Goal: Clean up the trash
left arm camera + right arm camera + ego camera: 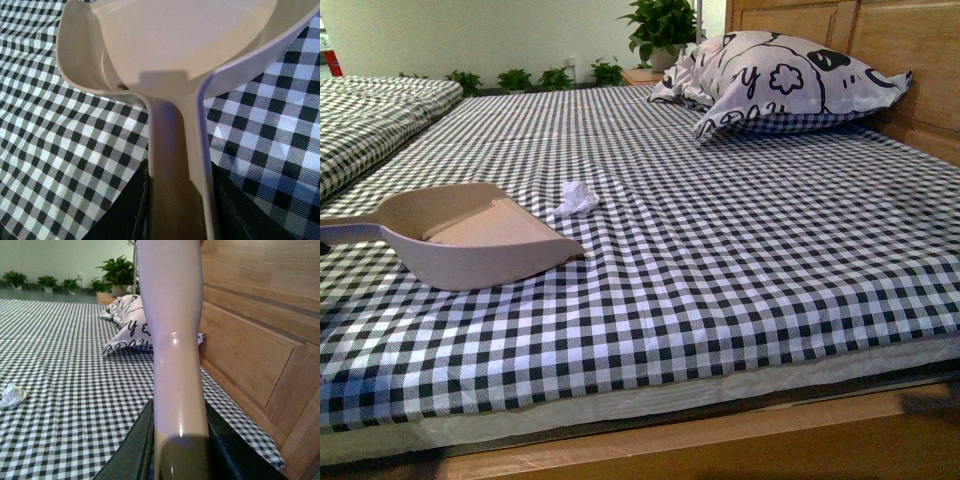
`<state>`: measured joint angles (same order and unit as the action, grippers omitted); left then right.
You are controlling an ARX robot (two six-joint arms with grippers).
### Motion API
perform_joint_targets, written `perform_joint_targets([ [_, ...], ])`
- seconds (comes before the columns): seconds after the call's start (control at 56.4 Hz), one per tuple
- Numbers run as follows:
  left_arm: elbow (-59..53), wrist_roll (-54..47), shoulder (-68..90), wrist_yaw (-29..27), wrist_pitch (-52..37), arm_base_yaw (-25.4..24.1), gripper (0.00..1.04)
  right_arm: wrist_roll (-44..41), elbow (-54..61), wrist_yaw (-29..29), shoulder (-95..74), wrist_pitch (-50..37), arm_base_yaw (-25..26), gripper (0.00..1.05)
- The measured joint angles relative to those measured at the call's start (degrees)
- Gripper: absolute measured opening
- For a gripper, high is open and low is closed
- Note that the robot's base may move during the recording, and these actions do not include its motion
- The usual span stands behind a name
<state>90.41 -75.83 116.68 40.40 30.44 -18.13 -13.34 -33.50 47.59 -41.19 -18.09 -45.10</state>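
nothing is cleaned up yet. the trash [576, 198] lies on the checked bed sheet [740, 260], outside the dustpan [470, 235], near its open end and not touching it. my left tool [177, 200] is clenched on the dustpan's handle, a dark jaw on either side, and the pan seems to rest on the bed. my right tool [180, 450] is grasping a pale smooth handle [172, 340]. i judge it to be a brush, but its head is out of view. by my judgement, sweeping the wad into the pan and carrying it off are both left to do. the trash is a small crumpled white wad, paper or tissue, light-looking, well apart from the pillow [780, 80].
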Motion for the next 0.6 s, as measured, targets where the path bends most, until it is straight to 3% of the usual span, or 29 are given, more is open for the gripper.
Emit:
perform_joint_targets([
  [0.089, 0.0, 0.0, 0.0, -0.02, 0.0, 0.0, 0.29, 0.24, -0.02, 0.04, -0.02, 0.13, 0.0, 0.22],
  [0.142, 0.0, 0.0, 0.0, -0.02, 0.0, 0.0, 0.29, 4.68, -3.45, 0.28, -1.75, 10.49, 0.5, 0.22],
  [0.231, 0.0, -0.04, 0.02, -0.11, -0.04, 0.04, 0.29, 12.33, -10.88, -4.66, -5.86, 28.37, 4.04, 0.22],
  [0.302, 0.0, -0.04, 0.02, -0.09, -0.07, 0.09, 0.29, 16.06, -13.81, -8.94, -9.33, 34.62, 7.58, 0.22],
  [0.426, 0.0, -0.07, 0.04, -0.11, -0.07, 0.09, 0.29, 17.38, -17.09, -15.47, -18.05, 31.74, 13.51, 0.22],
  [0.603, 0.0, -0.11, 0.07, -0.11, -0.07, 0.11, 0.29, 13.6, -26.21, -20.41, -34.71, 24.37, 16.61, 0.22],
])
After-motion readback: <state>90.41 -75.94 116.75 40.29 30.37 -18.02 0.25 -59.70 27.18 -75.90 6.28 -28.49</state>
